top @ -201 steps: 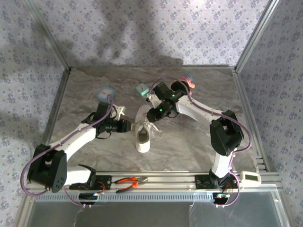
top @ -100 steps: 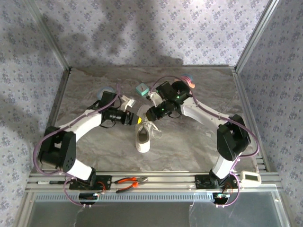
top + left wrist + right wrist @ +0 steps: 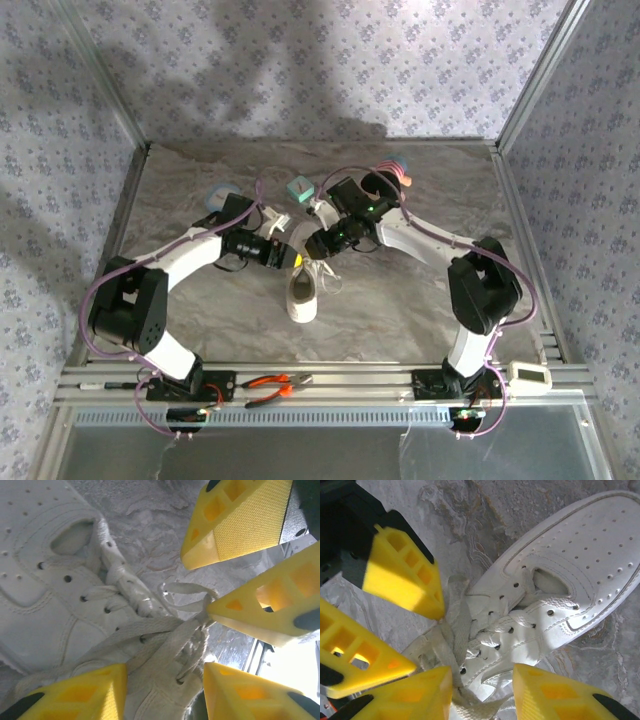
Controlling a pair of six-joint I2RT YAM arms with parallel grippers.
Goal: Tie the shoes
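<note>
Top external is showing the white sneaker (image 3: 303,287) lying on the table (image 3: 420,290) beneath the left gripper (image 3: 296,261) and the right gripper (image 3: 313,246), while the wrist views are revealing both spread open astride its loose laces (image 3: 150,630), clasping nothing.

Sneaker (image 3: 40,580) toe cut off (top-left corner).

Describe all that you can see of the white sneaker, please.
The white sneaker is a low-top of smooth, leather-like material with small perforations on the toe. It stands on its sole on the grey marbled table. Its flat white laces lie loose over the eyelets, with no bow tied. The left gripper and the right gripper both straddle the laces, jaws apart.
</note>
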